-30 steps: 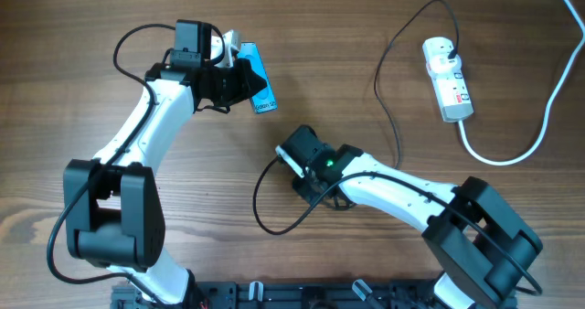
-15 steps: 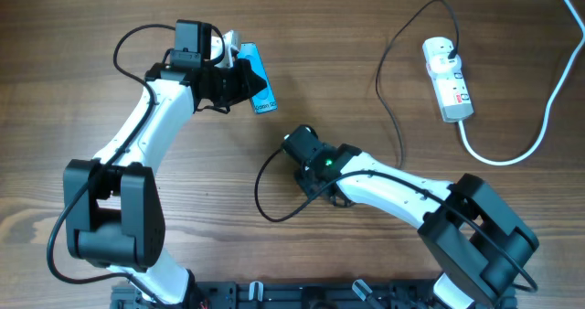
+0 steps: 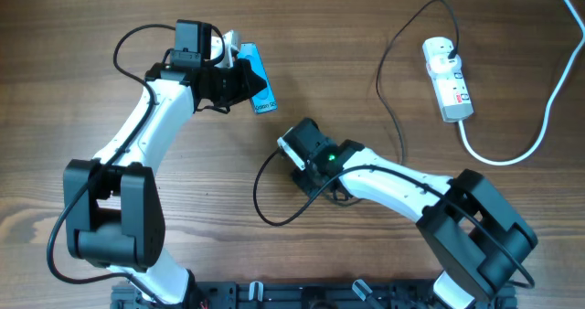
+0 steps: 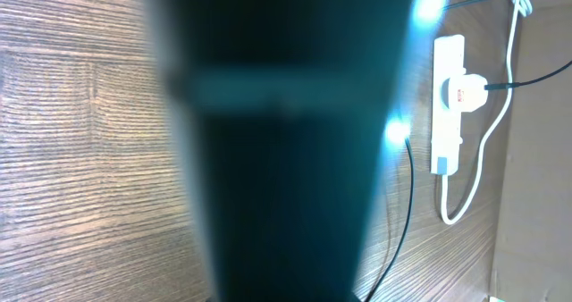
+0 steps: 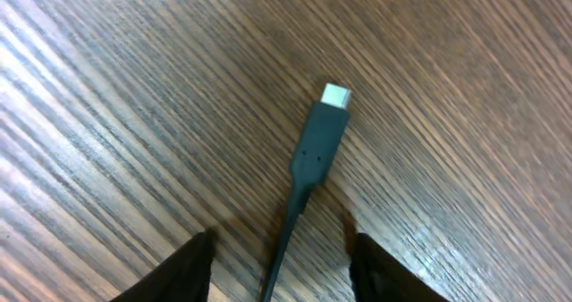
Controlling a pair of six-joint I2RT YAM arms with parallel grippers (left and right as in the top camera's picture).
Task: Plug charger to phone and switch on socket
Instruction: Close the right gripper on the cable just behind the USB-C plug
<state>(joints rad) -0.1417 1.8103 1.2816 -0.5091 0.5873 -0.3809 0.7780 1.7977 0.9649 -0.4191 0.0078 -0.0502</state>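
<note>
From overhead, the left gripper [image 3: 236,80] is clamped on the phone [image 3: 260,85], holding it tilted over the upper left of the table [image 3: 91,35]. The socket [image 3: 448,80] lies well apart at the upper right. The charger [image 3: 388,99] runs as a thin black cable from its white adapter on the socket down under the right arm [image 3: 393,176] to a loop near the middle. The left wrist view is blocked in the middle by the dark, blurred phone [image 4: 286,141] with a teal glow at its edge, so its port cannot be made out. In the right wrist view the right gripper [image 5: 279,253] has its fingers [image 5: 192,262] apart on either side of the cable, just behind the plug tip [image 5: 322,141], which lies flat on the wood, ungripped. The step in hand looks like picking up the plug. The fingers should drop lower and close on the moulded body rather than the thin cable, leaving the metal end protruding and level for the phone's port.
</note>
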